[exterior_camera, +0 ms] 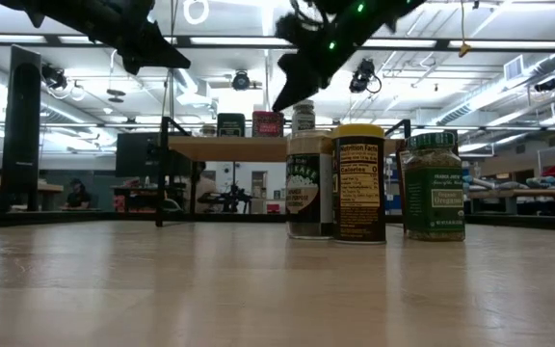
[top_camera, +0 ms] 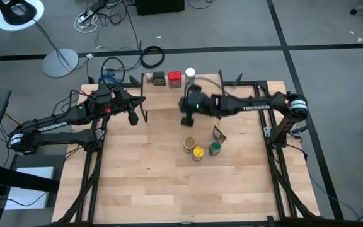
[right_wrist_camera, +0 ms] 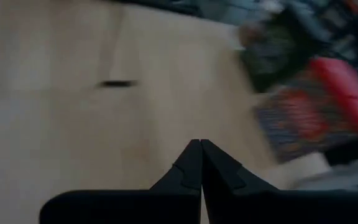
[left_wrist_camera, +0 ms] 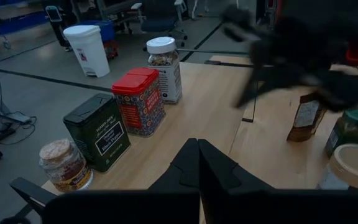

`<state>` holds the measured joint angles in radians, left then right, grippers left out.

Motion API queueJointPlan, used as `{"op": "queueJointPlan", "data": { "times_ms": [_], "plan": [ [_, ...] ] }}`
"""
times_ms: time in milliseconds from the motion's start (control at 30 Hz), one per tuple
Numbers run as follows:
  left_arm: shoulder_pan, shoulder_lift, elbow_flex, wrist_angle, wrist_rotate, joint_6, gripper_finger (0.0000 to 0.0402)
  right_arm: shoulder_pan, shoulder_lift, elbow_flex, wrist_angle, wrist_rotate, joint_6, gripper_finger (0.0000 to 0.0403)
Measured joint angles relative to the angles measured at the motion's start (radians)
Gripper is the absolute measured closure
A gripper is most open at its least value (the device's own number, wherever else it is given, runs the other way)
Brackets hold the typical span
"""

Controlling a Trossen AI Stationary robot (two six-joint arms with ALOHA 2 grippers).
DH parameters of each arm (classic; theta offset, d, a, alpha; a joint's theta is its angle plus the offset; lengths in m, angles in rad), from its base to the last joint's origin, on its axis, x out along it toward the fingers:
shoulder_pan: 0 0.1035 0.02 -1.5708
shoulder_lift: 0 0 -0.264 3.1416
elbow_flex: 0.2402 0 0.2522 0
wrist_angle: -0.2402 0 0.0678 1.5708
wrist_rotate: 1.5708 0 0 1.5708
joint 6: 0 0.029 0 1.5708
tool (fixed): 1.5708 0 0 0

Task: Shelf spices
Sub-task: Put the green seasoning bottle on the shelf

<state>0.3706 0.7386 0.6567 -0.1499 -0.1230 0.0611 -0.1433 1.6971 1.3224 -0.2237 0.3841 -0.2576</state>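
The shelf (top_camera: 162,96) stands at the table's far middle. On its board rest a tan-capped jar (left_wrist_camera: 64,165), a dark tin (left_wrist_camera: 99,132), a red tin (left_wrist_camera: 140,99) and a white-lidded jar (left_wrist_camera: 165,76), all upright in a row. On the table nearer in stand a light-lidded jar (top_camera: 189,144), a yellow-lidded jar (top_camera: 198,152), a green jar (top_camera: 214,148) and a brown packet (top_camera: 219,133). My right gripper (top_camera: 186,120) hangs shut by the middle of the shelf's near edge, holding nothing. My left gripper (top_camera: 133,118) waits shut by the shelf's left end.
The shelf's black legs (top_camera: 145,115) stand at its two ends. Bare tabletop (top_camera: 169,183) lies toward the near edge. Black frame rails (top_camera: 276,170) run along the table's sides, and cables (top_camera: 109,69) lie beyond the far edge.
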Motion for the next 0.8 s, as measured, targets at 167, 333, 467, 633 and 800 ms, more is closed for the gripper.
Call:
{"op": "queueJointPlan", "data": {
  "times_ms": [167,333,467,633,800],
  "plan": [
    [0.000,0.000,0.000,-0.001,-0.001,0.014,0.0401,0.203,-0.049,0.000,-0.033,0.177,-0.084,0.0403],
    [0.000,0.000,0.000,0.017,-0.001,0.014,0.0401,0.459,-0.161,0.000,0.095,0.606,-0.409,0.0403],
    [0.000,0.005,0.000,0.035,0.000,0.010,0.0401,0.639,-0.294,0.001,0.245,0.924,-0.602,0.0403],
    [0.000,0.027,0.001,0.092,0.000,-0.062,0.0401,0.862,-0.440,0.002,0.209,1.064,-0.489,0.0403],
    [0.000,0.092,0.000,0.171,0.034,-0.147,0.0401,0.923,-0.479,0.001,-0.218,1.049,-0.041,0.0402]
  ]
}}
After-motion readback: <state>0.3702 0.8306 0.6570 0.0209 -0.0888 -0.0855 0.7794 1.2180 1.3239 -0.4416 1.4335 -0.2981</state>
